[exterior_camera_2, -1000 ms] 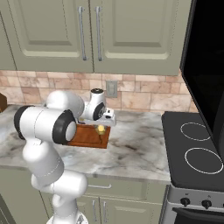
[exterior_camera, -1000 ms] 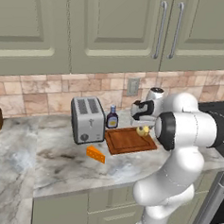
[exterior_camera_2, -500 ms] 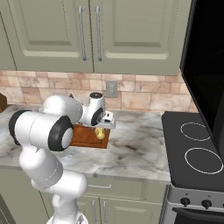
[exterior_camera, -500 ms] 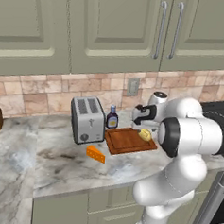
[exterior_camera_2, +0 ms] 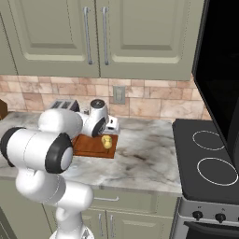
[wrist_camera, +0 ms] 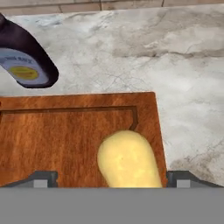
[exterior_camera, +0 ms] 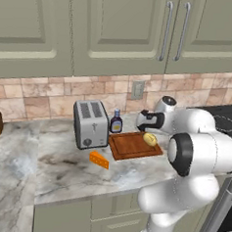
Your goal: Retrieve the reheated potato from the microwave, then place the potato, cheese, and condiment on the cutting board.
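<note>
You had the potato (wrist_camera: 128, 159) lying on the cutting board (wrist_camera: 61, 140), near its right-hand corner as the hand camera saw it, a smooth pale-yellow oblong lump resting across the board's groove. Your gripper (wrist_camera: 111, 177) hung directly over it with the jaws spread wide, one dark tip on either side of the potato and holding nothing. The condiment (exterior_camera: 116, 122) stood upright on the marble counter (exterior_camera: 61, 158) just behind the board, beside the toaster (exterior_camera: 90, 123). The cheese (exterior_camera: 99, 160), an orange wedge, lay on the counter in front of the toaster, off the board.
</note>
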